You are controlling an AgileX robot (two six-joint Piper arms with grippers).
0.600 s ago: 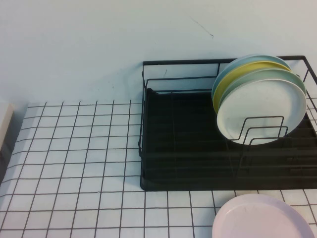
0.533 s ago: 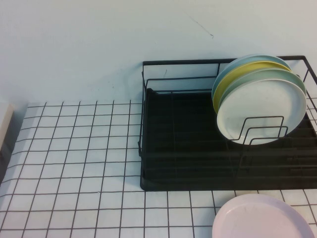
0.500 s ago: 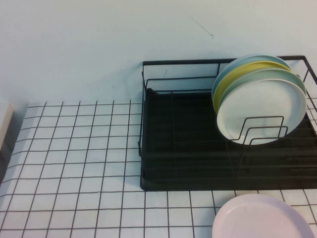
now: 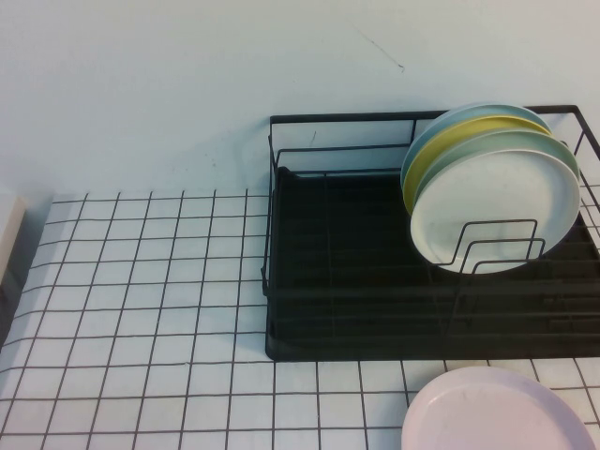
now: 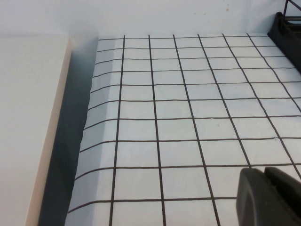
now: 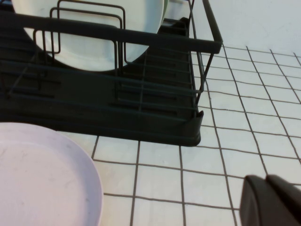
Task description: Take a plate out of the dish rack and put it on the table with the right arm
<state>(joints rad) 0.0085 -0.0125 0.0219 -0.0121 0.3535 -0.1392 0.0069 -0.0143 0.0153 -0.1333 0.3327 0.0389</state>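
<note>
1. Nearest, the pale pink plate [image 4: 497, 412] lies flat on the table [image 4: 141, 309] at its near edge, toward the right corner, just in front of the dish rack [image 4: 375, 281].
2. The right pincer [image 6: 273, 202] shows only in its wrist view, as a black tip low over the gridded table, beside the pink plate [image 6: 42, 174] and on the near side of the rack [image 6: 117, 99]. Its two fingers lie together with only a thin seam between them, gripping nothing.
3. The left pincer [image 5: 268, 195] shows only in its own wrist view, over bare grid well to the left of the rack, whose corner [image 5: 288, 28] sits far off. Its fingers are also pressed together, empty. A pale beige surface [image 5: 28, 122] runs along the table's left edge.
4. Farther back, the rack stands at the far right of the table, against the wall.
5. The plate [image 4: 497, 202] stands on edge in the rack's right part, its white face behind the upright wire loops [image 4: 492, 248]. It is well apart from the right pincer, with the rack's front rail between them [image 6: 84, 40].
6. Behind it stand a yellow plate [image 4: 445, 145] and a light blue plate [image 4: 459, 116], stacked close.
</note>
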